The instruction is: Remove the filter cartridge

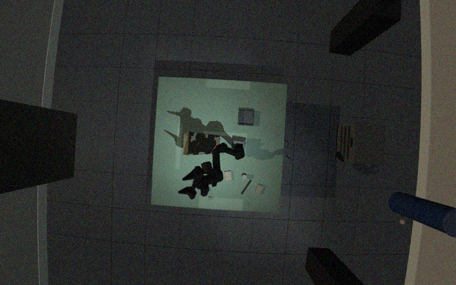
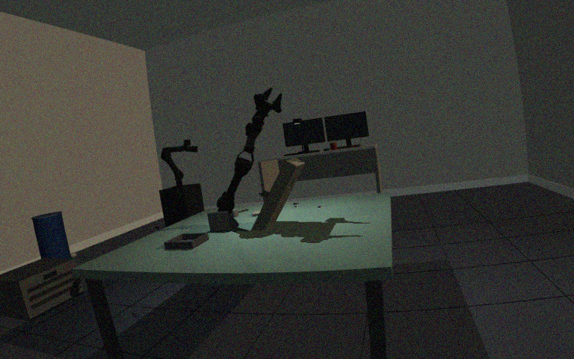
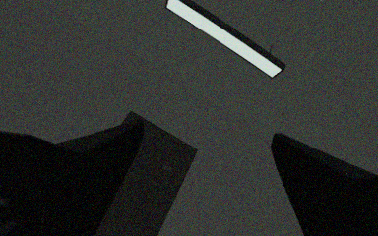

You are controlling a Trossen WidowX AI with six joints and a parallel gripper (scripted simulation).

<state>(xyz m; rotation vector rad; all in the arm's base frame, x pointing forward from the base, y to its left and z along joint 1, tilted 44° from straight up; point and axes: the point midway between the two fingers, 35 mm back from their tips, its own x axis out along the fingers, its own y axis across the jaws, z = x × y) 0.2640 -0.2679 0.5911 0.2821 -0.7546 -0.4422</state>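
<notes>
The service panel (image 1: 186,143) (image 2: 281,192) is a slanted box on the table, with the arm's shadow across its face in the top view. The round filter cartridge cannot be made out on that dark face; the exterior view shows the panel's side. The grey tray (image 1: 247,124) (image 2: 176,244) stands apart from the panel, and no cartridge can be made out in it. My gripper (image 1: 181,185) (image 2: 275,91) (image 3: 207,134) is open with nothing between its fingers. It is raised high above the table, off to one side of the panel, far from the tray, pointing upward.
On the table (image 1: 269,100) (image 2: 338,258) lie a pale block (image 1: 228,175), a second block (image 1: 259,189), a dark rod (image 1: 246,186) and a small pale piece (image 1: 244,176). The wrist view shows a ceiling lamp (image 3: 223,36).
</notes>
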